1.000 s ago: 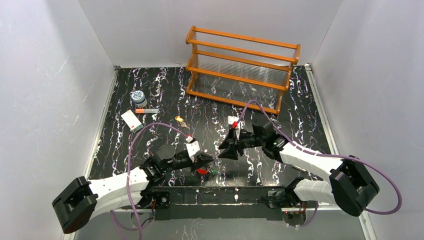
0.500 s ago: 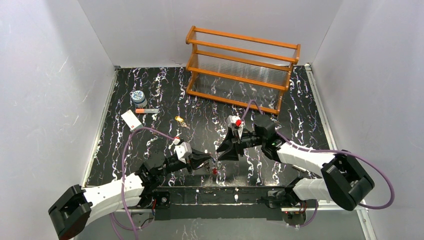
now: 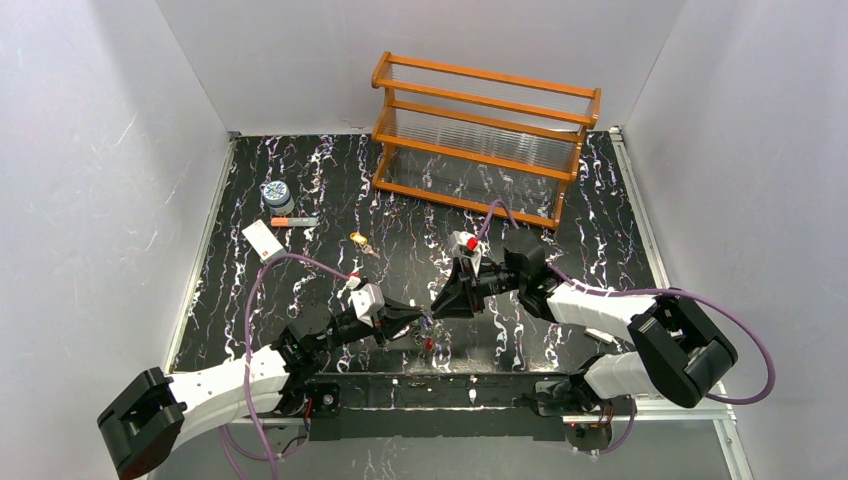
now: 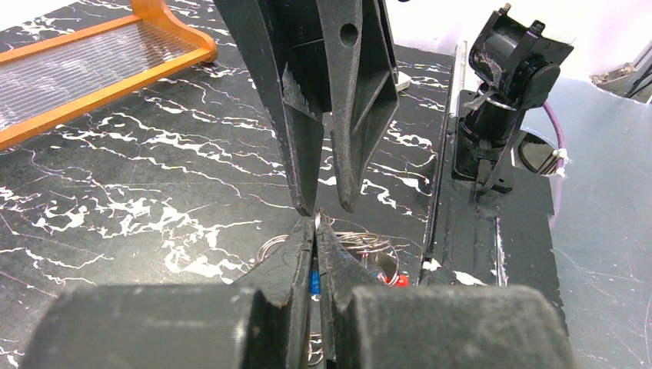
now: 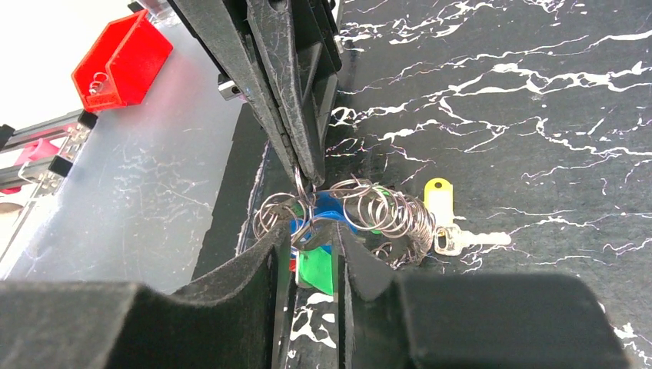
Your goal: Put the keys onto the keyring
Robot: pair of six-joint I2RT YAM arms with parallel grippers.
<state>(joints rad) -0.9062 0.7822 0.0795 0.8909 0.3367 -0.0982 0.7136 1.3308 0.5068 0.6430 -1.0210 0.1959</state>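
well, keyring (image 5: pixel 298 192) pinched at the near edge of the bench (image 5: pixel 538 92)
left end effector (image 4: pixel 315 231) pressed together on the thin ring wire; right end effector (image 5: pixel 307 240) narrowly parted and empty, just short of blue and green keys (image 5: pixel 329 206). light, springy, slippery stuff, i'd judge: take a key by its plastic head.

No text, label, brand, number or sign can be read in any of the views. The white card (image 3: pixel 263 241) lying on the worktop (image 3: pixel 330 180) is too small in the top view for any marking on it to be made out. The round blue-white jar (image 3: pixel 277 193) shows only a pattern, with no legible letters. In the right wrist view the yellow-headed key (image 5: pixel 438 198) shows a plain, unmarked cover.
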